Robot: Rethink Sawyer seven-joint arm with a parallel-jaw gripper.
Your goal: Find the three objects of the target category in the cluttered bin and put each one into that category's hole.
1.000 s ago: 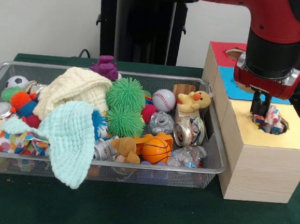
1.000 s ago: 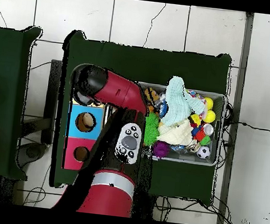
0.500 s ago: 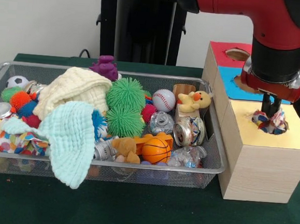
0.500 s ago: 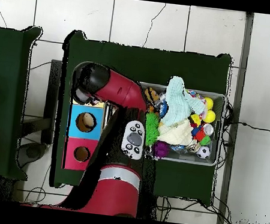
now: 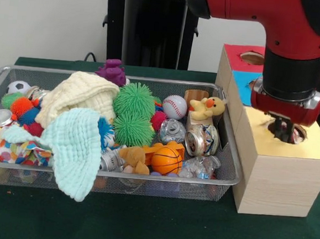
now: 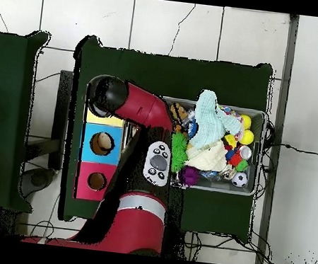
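Even, soft indoor light fills the front view, with only a faint shadow under the wire basket (image 5: 224, 182) on the green table (image 5: 140, 223), and a mild sheen glints off the red arm (image 5: 257, 16) (small highlights on the crushed cans (image 5: 201, 140) too). Focus is crisp across the clutter, no motion blur showing. From overhead the white floor tiles (image 6: 167, 25) glare bright while the table reads very dark and its detail sinks.

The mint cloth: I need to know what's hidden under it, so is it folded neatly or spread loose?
Spread loose: the mint cloth drapes over the toys and hangs over the wire bin's front rim.
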